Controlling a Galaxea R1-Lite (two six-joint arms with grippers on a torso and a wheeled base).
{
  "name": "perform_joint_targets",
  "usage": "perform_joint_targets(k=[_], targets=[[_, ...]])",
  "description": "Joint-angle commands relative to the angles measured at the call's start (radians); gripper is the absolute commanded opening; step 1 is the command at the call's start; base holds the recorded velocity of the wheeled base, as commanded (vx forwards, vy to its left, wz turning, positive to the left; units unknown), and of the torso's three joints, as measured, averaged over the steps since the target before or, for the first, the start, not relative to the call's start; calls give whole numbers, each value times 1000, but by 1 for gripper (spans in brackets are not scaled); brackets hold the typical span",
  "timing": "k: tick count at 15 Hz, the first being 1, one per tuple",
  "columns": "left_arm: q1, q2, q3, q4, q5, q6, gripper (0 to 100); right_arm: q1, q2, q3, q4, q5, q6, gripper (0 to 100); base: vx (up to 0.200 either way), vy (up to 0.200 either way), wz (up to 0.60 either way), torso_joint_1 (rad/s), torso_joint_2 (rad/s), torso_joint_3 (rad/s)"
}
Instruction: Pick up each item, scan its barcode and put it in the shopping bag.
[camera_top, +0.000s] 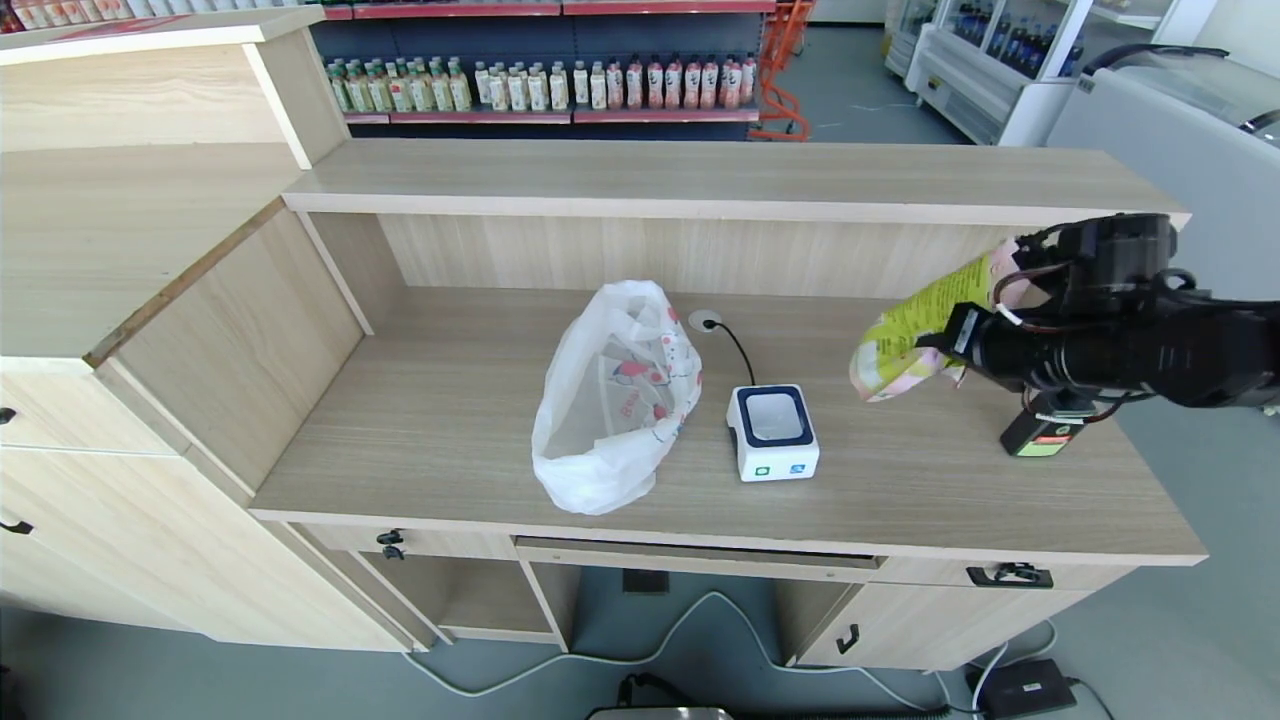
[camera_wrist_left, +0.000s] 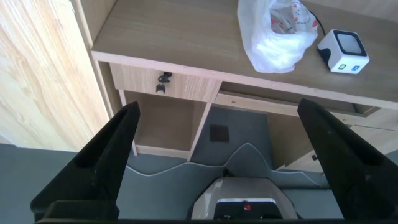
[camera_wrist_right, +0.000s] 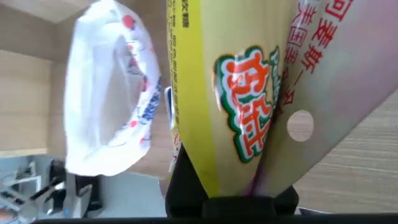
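the right gripper (camera_top: 955, 350), fingers pinching the snack packet (camera_top: 915, 320) in the air at frame right, seems at the scan step; next it must bring the packet over the centre scanner (camera_top: 772, 428); the left gripper (camera_wrist_left: 219, 112) has its fingers spread, empty.

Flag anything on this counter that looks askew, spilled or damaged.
Nothing stands out. The shopping bag slumps open beside the scanner, nothing is spilled, and the right gripper holds the snack packet above the counter.

Counter (camera_top: 450, 420) matt pale wood; shopping bag (camera_top: 610, 400) thin translucent plastic; snack packet (camera_top: 905, 335) glossy.
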Motion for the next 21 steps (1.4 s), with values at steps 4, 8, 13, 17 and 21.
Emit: perform_joint_targets(k=[4, 8, 13, 17, 21], targets=[[0, 0, 0, 0, 0, 0, 100, -172, -389, -64, 35, 943, 83, 0, 0, 0, 0, 0, 0, 0], [0, 0, 0, 0, 0, 0, 100, -40, -450, -63, -189, 1006, 313, 0, 0, 0, 0, 0, 0, 0], [0, 0, 0, 0, 0, 0, 100, 158, -538, -21, -330, 1011, 468, 0, 0, 0, 0, 0, 0, 0], [0, 0, 0, 0, 0, 0, 100, 210, -624, 169, -379, 1041, 273, 0, 0, 0, 0, 0, 0, 0], [0, 0, 0, 0, 0, 0, 100, 199, -687, 398, -372, 1049, -184, 0, 0, 0, 0, 0, 0, 0]])
